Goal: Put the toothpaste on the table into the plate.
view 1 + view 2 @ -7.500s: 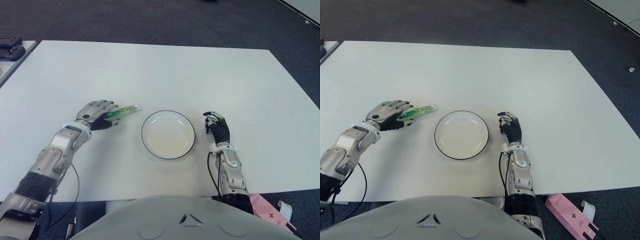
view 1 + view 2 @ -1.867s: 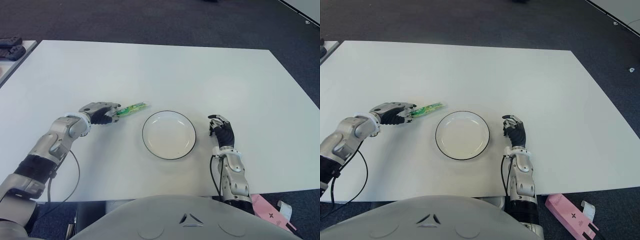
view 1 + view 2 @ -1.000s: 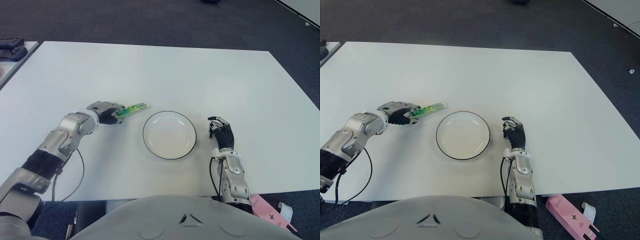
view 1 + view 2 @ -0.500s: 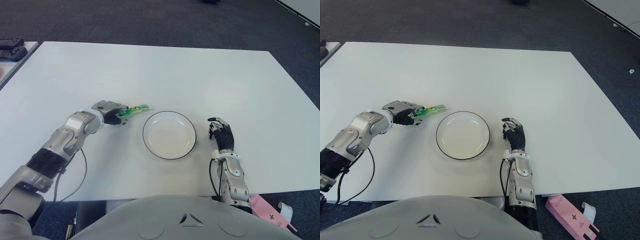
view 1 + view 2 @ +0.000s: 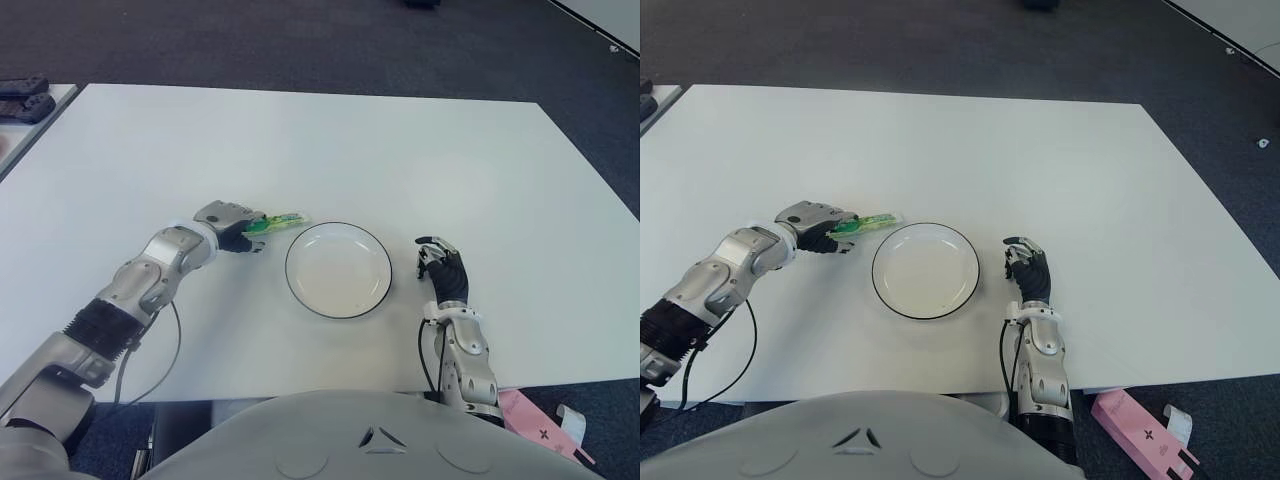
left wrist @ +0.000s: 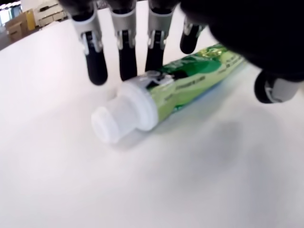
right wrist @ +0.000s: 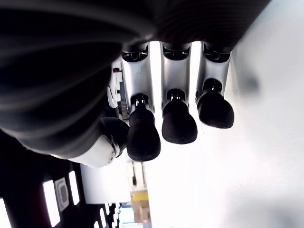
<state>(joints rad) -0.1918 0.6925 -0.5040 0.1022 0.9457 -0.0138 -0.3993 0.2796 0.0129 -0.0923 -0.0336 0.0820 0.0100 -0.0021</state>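
The left hand has its fingers open over the toothpaste, a green tube with a white cap (the cap shows plainly in the left wrist view), lying on the white tabletop just left of the plate. The tube's far end points toward the plate rim without reaching it. The right hand shows right of the plate, fingers curled, holding nothing.

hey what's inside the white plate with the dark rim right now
Nothing shows inside the round white plate with the dark rim. The green toothpaste tube is still outside it, lying under the left hand.
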